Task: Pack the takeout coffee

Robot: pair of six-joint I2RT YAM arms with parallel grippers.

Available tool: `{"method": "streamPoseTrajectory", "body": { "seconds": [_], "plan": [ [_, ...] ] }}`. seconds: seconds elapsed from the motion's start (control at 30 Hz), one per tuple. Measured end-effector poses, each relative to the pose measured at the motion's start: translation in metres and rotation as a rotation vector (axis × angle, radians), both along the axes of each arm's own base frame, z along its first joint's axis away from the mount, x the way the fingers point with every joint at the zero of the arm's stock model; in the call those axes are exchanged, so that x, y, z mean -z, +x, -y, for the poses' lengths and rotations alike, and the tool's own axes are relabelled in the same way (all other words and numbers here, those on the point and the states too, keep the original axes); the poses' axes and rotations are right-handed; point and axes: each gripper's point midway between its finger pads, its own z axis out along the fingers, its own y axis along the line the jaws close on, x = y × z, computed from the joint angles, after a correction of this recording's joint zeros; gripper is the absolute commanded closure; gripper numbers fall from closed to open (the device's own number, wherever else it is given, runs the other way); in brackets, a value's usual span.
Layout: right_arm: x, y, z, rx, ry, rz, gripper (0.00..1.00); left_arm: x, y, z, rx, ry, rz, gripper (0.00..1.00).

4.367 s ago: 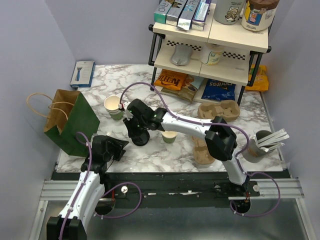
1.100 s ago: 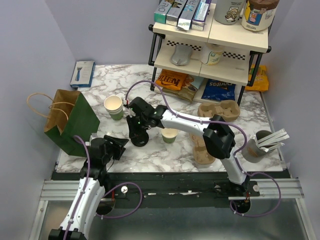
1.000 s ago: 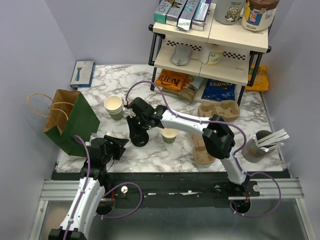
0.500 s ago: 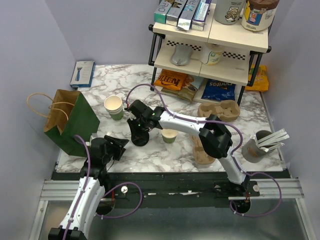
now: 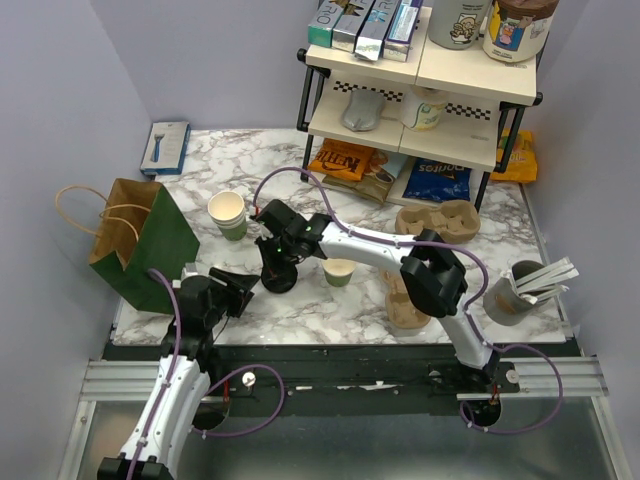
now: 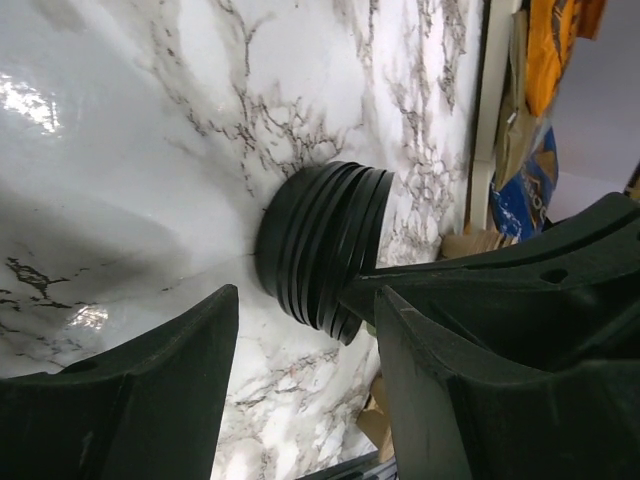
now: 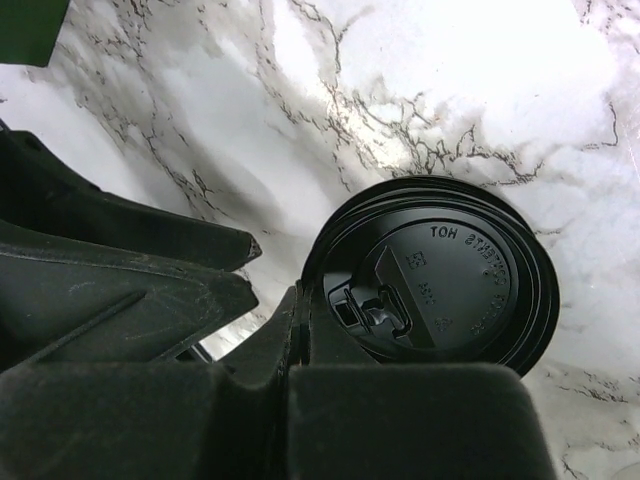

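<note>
Below, at the far left of the overhead view, a dark-green paper bag with a brown inside and twine handles (image 5: pixel 150 248) sat on the white marbled table (image 5: pixel 330 320). Just right of the bag's lower corner was the left gripper (image 5: pixel 232 291), its black fingers (image 6: pixel 150 400) spread wide with nothing between them. Its wrist camera looked through that gap at a stack of round black plastic lids (image 6: pixel 320 245) standing on the marble. Above it, in the upper left of the table, stood a stack of dark-green paper cups with cream-white rims (image 5: pixel 228 213).

Left of centre, the right gripper (image 5: pixel 277 270) pointed down onto the lid stack. In its wrist view the two jaws were pressed flat together against the left edge of the topmost lid (image 7: pixel 440 280). Whether that lid's rim was pinched between them could not be told.

Just right of the stack, about mid-frame, the small dark-green paper cup with a cream-white rim and inside (image 5: pixel 340 272) stood upright and uncovered, touched by neither gripper.

Further right lay a brown moulded-pulp cup carrier (image 5: pixel 437 218) near the foot of the cream two-tier shelf with black legs (image 5: pixel 420 100). A second brown carrier (image 5: pixel 403 300) lay partly hidden under the right arm. At the right edge stood a grey cup holding white sticks (image 5: pixel 512 292).
</note>
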Motion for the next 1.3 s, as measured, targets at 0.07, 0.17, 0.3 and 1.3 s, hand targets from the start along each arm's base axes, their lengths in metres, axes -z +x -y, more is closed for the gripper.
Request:
{"method": "streamPoseTrajectory", "body": {
  "seconds": [0.07,0.17,0.3,1.3],
  "plan": [
    [-0.003,-0.001,0.0,-0.002,0.006,-0.001,0.99,-0.002,0.0,0.001,0.001,-0.008,0.018,0.35],
    [-0.007,-0.003,0.0,-0.006,0.017,-0.004,0.99,-0.003,0.001,0.001,-0.001,-0.016,0.027,0.35],
    [-0.012,-0.005,-0.001,-0.015,0.039,-0.004,0.99,-0.004,0.001,0.001,-0.005,-0.023,0.03,0.35],
    [-0.045,-0.021,-0.012,-0.127,0.228,0.022,0.99,0.026,-0.01,0.004,0.06,0.039,-0.091,0.39]
  ]
}}
